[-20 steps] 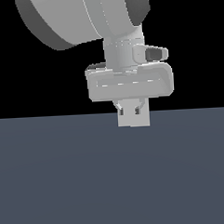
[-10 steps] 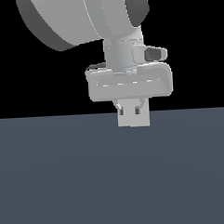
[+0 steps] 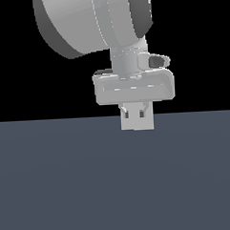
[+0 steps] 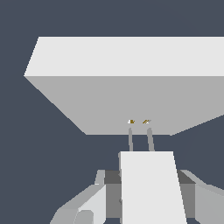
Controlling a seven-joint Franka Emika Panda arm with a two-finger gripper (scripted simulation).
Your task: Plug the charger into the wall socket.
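From the wrist camera, the nearest item I recorded was the gripper point(image 4: 146, 192), its two grey fingers point(image 4: 83, 205) flanking the charger point(image 4: 148, 183) at the bottom centre of the frame and pinching it from either side. The charger was a plain white block, narrower than the gripper body, with its long axis running away from the camera toward the plate ahead.

Two thin grey prongs point(image 4: 140, 140) projected from the charger's far end. I noted they ran up the frame, roughly parallel, and their tips sat just beside the two small yellowish dots point(image 4: 138, 121) on the wall socket point(image 4: 127, 83). I could not tell whether the tips had entered the holes or only reached the face.

The wall socket filled the upper half of the wrist view as a broad white-grey slab, lying directly ahead of the fingers along the charger's long axis. Each prong appeared lined up with its own dot, with a slight lean toward the frame's left.

In the exterior view, the gripper point(image 3: 134, 111) hung below the arm in the upper centre, with a pale block point(image 3: 136, 121) at its fingertips, at the edge of the dark floor point(image 3: 115, 183). Charger and socket could not be separated there.

My judgement: the coming move turned on a straight push along that axis, with little sideways correction.
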